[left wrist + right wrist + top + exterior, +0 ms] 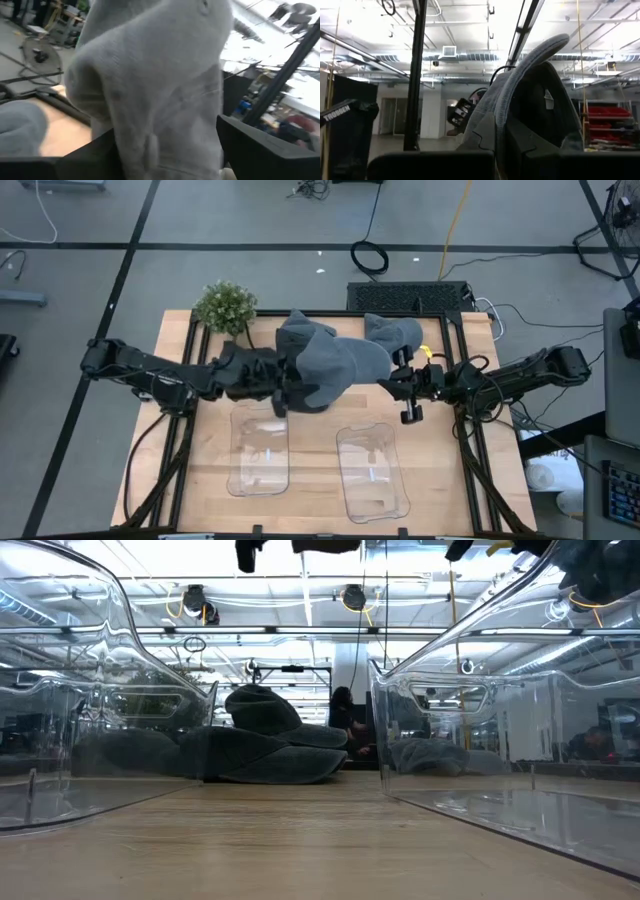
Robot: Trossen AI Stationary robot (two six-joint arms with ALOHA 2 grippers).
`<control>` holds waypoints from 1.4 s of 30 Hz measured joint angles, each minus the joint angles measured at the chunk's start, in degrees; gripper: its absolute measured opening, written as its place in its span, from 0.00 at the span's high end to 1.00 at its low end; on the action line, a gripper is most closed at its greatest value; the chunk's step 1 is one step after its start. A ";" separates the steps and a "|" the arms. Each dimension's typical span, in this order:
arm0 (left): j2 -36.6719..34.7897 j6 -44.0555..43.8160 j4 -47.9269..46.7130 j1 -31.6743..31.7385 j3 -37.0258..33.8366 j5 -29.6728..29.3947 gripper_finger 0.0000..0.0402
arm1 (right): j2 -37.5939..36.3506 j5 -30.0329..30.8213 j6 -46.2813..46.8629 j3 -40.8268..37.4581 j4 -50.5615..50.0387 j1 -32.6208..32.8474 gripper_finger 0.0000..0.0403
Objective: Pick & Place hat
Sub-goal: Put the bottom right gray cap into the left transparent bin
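Note:
A grey cloth hat is held up above the middle of the table between my two arms. My right gripper reaches in from the table's right and is shut on it. In the right wrist view the hat rises above the fingers. My left gripper reaches in from the left, open, with the hat filling the space between its spread fingers. Two more grey hats lie at the back of the table. My right gripper pinches the hat's curved edge between its two fingers, coming from the table's right and slanting upward. The hat stands up above the fingers, clear of the table. My left gripper has hat cloth against both fingers; whether they touch it I cannot tell.
Two clear plastic bins stand side by side on the near half of the table. A small green plant sits at the far left corner. A black mat lies behind the table's far edge.

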 joint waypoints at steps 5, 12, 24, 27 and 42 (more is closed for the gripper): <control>-0.80 -0.49 -0.96 0.91 -0.01 0.43 0.37 | 0.00 -3.85 0.97 0.00 3.90 1.88 1.00; -0.71 -1.45 0.74 0.86 0.00 1.58 0.37 | 0.00 -3.17 1.35 0.00 1.57 2.23 1.00; 1.86 -3.72 9.50 -0.62 -0.02 10.16 0.44 | 0.02 6.14 -1.44 -0.02 -1.77 2.23 1.00; 1.86 -3.94 9.51 -1.60 -0.02 10.94 0.48 | 0.02 9.27 -2.36 -0.02 -0.96 2.17 1.00; 1.86 -4.38 8.05 -1.36 -0.02 12.50 0.89 | 0.01 9.73 0.35 -0.02 -4.38 2.17 0.97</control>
